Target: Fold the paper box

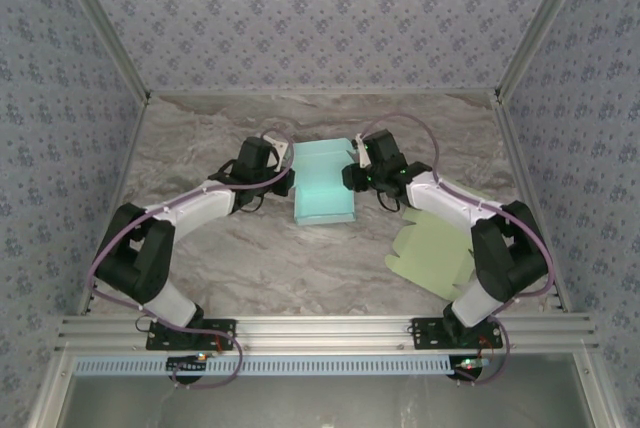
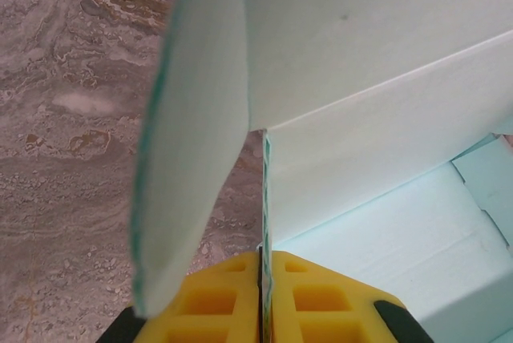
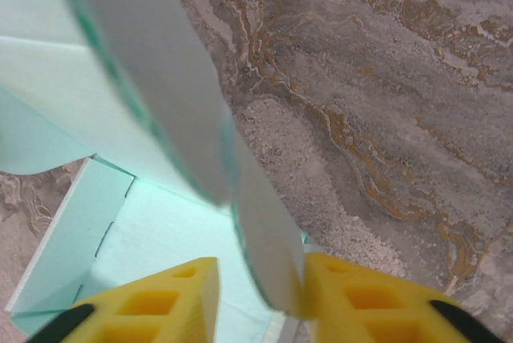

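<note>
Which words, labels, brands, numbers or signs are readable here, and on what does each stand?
None. No text is readable on the teal paper box, the pale green sheet, the marble table or the patterned walls.

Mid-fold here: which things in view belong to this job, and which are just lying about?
In the job: pale turquoise paper box; left end effector, pinching its left wall; right end effector, straddling its right flap.
Lying about: flat pale green cardboard box blank, on the marble-patterned table.
</note>
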`<move>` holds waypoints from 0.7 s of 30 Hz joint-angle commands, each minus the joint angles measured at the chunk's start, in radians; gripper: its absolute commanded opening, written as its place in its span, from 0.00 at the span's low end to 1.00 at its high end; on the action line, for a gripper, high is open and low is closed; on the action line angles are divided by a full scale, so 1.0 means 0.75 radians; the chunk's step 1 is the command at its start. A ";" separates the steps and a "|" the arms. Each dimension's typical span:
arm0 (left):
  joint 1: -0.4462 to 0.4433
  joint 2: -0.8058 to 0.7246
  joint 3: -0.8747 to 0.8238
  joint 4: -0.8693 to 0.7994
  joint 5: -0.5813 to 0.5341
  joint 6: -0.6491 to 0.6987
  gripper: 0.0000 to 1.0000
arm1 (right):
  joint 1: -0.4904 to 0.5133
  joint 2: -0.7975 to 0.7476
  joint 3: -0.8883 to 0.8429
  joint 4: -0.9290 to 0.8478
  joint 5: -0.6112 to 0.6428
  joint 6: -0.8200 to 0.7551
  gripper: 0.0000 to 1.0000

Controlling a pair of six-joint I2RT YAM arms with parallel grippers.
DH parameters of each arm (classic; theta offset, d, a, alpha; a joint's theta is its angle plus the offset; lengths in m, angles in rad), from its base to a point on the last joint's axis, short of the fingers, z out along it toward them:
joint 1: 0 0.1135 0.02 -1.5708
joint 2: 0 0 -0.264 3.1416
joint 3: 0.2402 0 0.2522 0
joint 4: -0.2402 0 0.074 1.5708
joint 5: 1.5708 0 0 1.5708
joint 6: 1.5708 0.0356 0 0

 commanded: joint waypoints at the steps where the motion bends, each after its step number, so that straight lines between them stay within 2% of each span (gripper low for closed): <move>1: -0.010 -0.048 0.026 -0.055 -0.017 0.010 0.10 | 0.014 0.035 0.047 0.002 -0.033 -0.003 0.26; 3: -0.013 -0.055 0.026 -0.053 -0.031 0.005 0.10 | 0.039 0.052 0.045 0.016 -0.035 0.007 0.20; 10: -0.029 -0.077 -0.010 -0.005 -0.109 -0.028 0.08 | 0.106 0.102 -0.008 0.119 0.017 0.089 0.11; 16: -0.130 -0.072 -0.080 0.068 -0.218 -0.081 0.07 | 0.184 0.099 -0.062 0.183 0.098 0.143 0.08; 21: -0.217 -0.121 -0.197 0.180 -0.333 -0.149 0.08 | 0.268 0.050 -0.130 0.254 0.241 0.203 0.05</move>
